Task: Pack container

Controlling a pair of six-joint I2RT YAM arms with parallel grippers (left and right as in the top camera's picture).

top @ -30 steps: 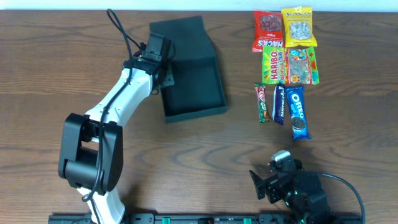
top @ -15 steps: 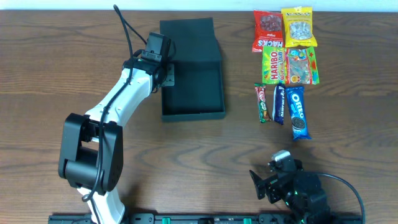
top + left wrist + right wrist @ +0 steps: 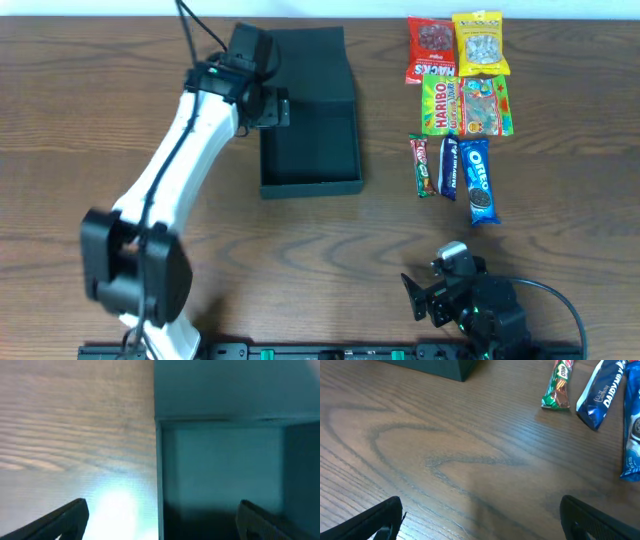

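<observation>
Left gripper [image 3: 161,515] is hanging with its jaws spread wide, gripping nothing. It is straddling the left wall of the container [image 3: 310,135], with one finger over the table [image 3: 300,250] and the other over the box interior. The container is sitting left of centre toward the far edge, with its flap lid [image 3: 300,60] lying open on the far side.

Right gripper [image 3: 482,515] is hovering over the wood at near right, jaws wide, holding nothing.

Haribo bag [image 3: 440,105], Oreo pack [image 3: 480,180] and other packets are lying grouped at far right, well apart from the container.
</observation>
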